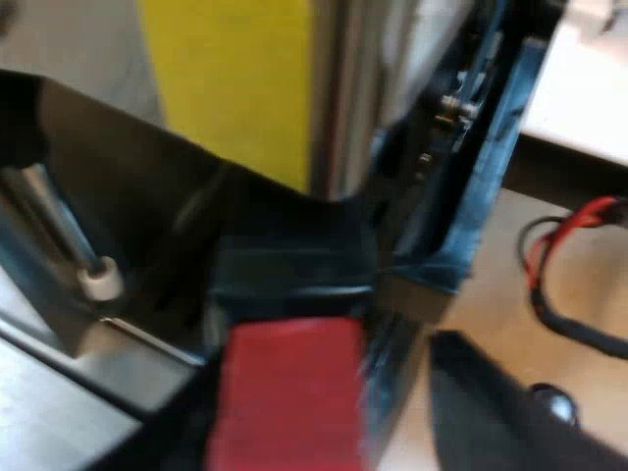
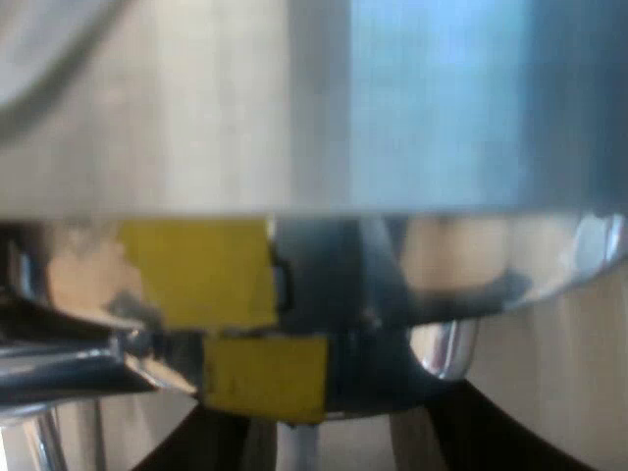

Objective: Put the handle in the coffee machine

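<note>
The handle, red end outward, lies at the left gripper under the espresso machine; I cannot tell whether that gripper grips it. The right gripper has its fingers apart, holding nothing, close against the machine's metal front. If the handle is not turned fully home, it may slip out and drop to the bench.

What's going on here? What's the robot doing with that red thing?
The robot is trying to put the handle into the espresso machine. Its left gripper is right at the handle's red end, and the dark part reaches in under the machine's front. I can't tell if the gripper is squeezing it, or if it is locked in yet. The right gripper is up close against the machine's shiny metal.
</note>
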You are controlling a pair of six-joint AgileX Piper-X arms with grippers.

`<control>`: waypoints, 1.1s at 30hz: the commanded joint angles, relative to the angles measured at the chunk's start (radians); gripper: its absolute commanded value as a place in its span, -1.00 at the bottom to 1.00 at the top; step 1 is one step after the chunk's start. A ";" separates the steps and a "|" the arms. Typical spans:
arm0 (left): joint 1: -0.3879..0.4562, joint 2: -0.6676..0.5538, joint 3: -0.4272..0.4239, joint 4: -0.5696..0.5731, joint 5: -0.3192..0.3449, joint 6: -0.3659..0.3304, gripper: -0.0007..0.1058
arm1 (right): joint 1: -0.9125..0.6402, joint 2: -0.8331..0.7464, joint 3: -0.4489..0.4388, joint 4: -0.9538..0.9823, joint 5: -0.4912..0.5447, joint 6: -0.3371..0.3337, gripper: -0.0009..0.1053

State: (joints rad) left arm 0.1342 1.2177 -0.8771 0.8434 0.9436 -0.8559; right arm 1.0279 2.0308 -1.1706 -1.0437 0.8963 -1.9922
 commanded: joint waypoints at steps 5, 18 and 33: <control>-0.006 -0.029 -0.028 -0.040 0.127 0.015 0.14 | 0.000 -0.037 -0.017 -0.104 -0.003 -0.004 -0.40; 0.034 -0.029 -0.028 -0.042 0.124 0.015 0.14 | 0.000 -0.037 -0.017 -0.104 -0.003 -0.004 -0.40; 0.169 -0.029 -0.105 -0.086 0.199 -0.060 0.14 | 0.000 -0.037 -0.017 -0.104 -0.003 -0.004 -0.40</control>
State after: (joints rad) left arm 0.3057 1.1951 -0.9805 0.7585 1.1178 -0.9044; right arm 1.0264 2.0308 -1.1706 -1.0571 0.9042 -1.9940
